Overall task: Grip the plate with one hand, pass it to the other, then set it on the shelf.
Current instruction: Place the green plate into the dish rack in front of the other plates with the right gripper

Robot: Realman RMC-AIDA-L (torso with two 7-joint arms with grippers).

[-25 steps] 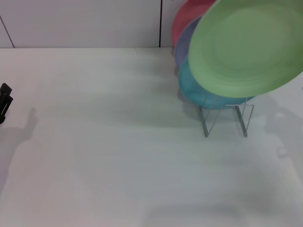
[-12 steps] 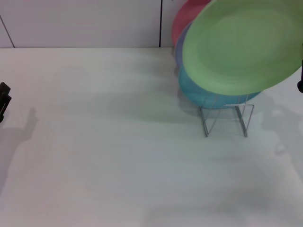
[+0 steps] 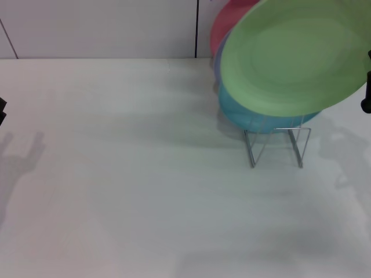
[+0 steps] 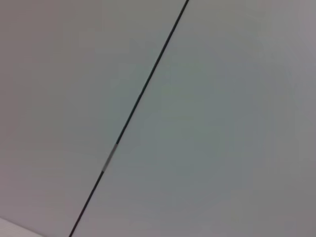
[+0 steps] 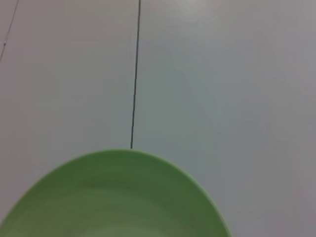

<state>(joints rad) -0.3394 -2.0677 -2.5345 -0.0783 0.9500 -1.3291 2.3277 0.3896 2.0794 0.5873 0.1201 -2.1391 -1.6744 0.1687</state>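
Fingers are hard to read on both arms. At the far left edge of the head view, only a black sliver of the left gripper (image 3: 2,110) shows, low beside the white table (image 3: 127,191); whether it is released or clenched I cannot tell, and nothing is near it. Its wrist camera shows only a pale wall panel with a dark seam, so I judge this arm is parked clear of the work.

Moving right, the shelf (image 3: 277,145) stands on the table as a thin silver wire frame. It already carries a sky-blue plate (image 3: 255,119), with a lavender plate (image 3: 221,58) and a red plate (image 3: 229,20) standing behind it.

In front of these, raised above the rack, hangs the plate (image 3: 295,58). It is round, shallow, matte light green, with a low raised rim and faint concentric rings, and it is tilted so its face turns toward the camera. That tilt probably suits sliding it edge-first between the dividers.

At the far right edge a black part of the right gripper (image 3: 367,87) sits against the plate's rim. The plate is off the table and fills the bottom of the right wrist view, so this gripper is evidently grasping it, though the contact itself is out of frame.
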